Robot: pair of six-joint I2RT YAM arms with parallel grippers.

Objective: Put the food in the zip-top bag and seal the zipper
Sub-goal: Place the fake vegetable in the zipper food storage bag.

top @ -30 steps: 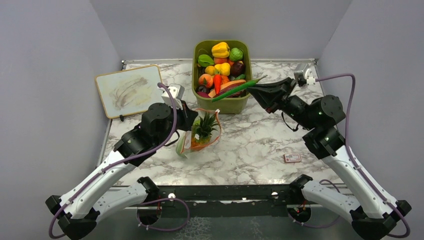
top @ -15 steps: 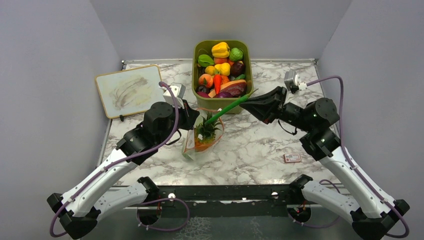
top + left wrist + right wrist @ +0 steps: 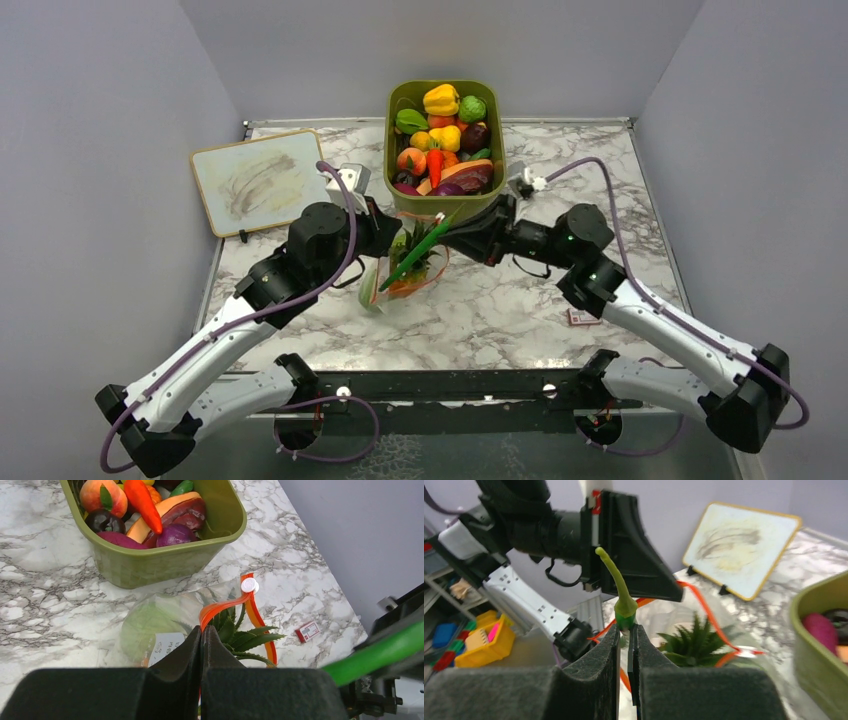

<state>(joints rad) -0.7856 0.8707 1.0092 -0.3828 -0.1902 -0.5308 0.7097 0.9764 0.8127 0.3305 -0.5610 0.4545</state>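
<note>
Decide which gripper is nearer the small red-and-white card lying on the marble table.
Right. The right gripper, holding a long green toy vegetable, is up-left of the card; the left gripper, pinching the clear bag's orange-red zipper strip, lies farther left.

We see the clear zip-top bag [image 3: 372,296] upright at centre, its orange-red zipper [image 3: 225,605] gaping open. Inside we make out a light-green cabbage ball [image 3: 145,627] and a leafy-topped orange fruit [image 3: 402,287]. A long green vegetable [image 3: 420,248] slants across its mouth.
</note>
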